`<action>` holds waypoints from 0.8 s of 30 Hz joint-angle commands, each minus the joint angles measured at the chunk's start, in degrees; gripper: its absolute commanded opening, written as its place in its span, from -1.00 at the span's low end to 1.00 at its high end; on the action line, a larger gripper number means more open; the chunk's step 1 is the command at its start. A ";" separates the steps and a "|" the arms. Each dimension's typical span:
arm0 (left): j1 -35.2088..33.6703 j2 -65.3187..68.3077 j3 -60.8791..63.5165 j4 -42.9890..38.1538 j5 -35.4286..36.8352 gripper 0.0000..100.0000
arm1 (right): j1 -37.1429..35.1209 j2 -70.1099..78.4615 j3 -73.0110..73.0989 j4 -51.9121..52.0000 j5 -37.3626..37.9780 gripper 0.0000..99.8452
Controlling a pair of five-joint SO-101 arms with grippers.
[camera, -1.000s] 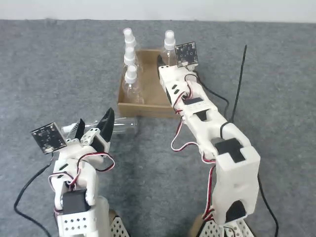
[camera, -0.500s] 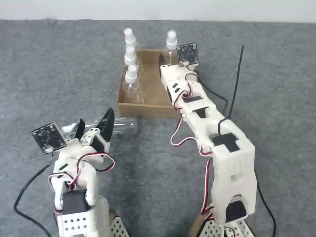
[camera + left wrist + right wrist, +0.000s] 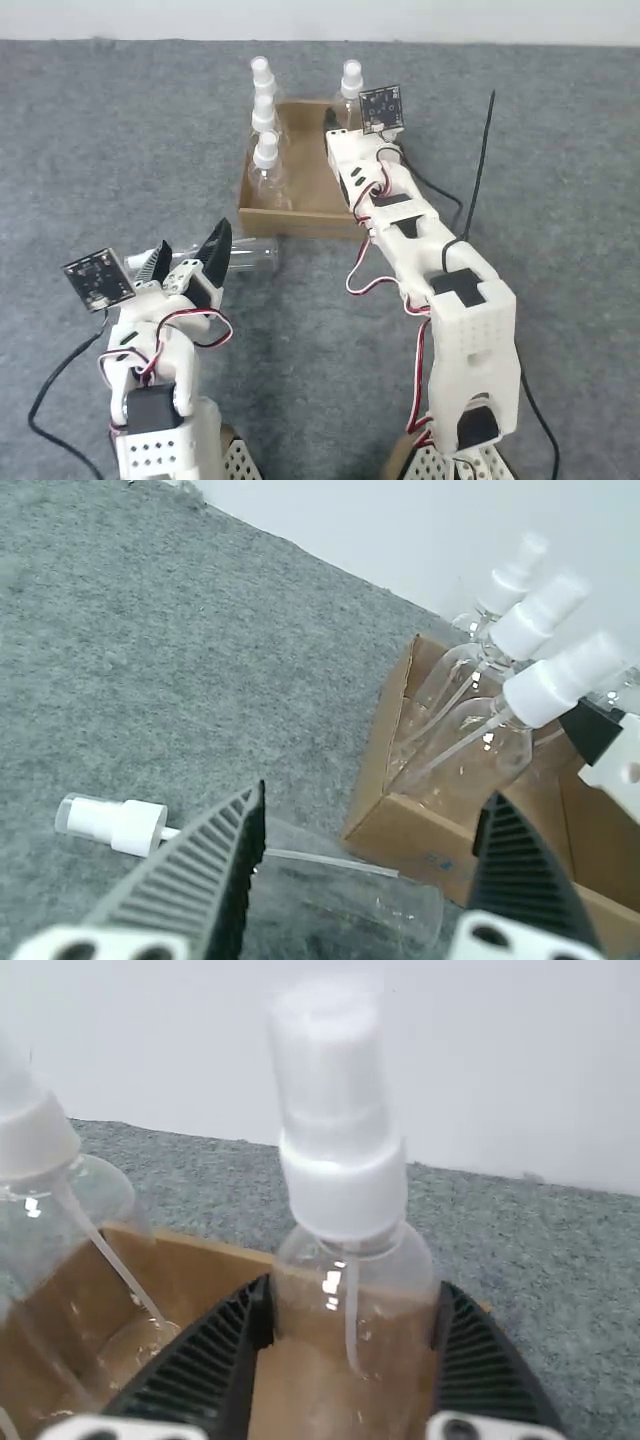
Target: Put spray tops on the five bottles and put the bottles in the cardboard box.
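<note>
Spray top [image 3: 112, 823]: loose on the carpet, left of frame in the left wrist view.
Left gripper [image 3: 193, 242]: jaws spread wide and empty; lying bottle [image 3: 252, 256] below, between them.
Cardboard box [image 3: 300, 222]: upper centre; front print too small to read; three capped bottles [image 3: 266, 160] along its left wall.
Right gripper [image 3: 350, 1295]: clamped on held bottle [image 3: 345, 1210], at the box's far right corner.

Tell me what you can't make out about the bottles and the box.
- Held bottle: its base is cut off by the bottom edge of the right wrist view and hidden by the arm in the high view, so whether it stands on the cardboard box floor is unclear.
- Lying bottle: partly covered by the left gripper in the left wrist and high views; whether the tube of the spray top enters it is unclear.
</note>
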 commanded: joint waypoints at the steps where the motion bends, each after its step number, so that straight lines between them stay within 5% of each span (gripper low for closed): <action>1: -0.26 -1.41 -0.48 0.09 -0.35 -0.37 | 0.92 -0.31 -2.55 -0.75 -0.18 -0.50; 24: -0.26 -1.41 -0.48 0.09 -0.35 -0.37 | 0.84 -3.91 -0.70 4.88 -0.18 -0.37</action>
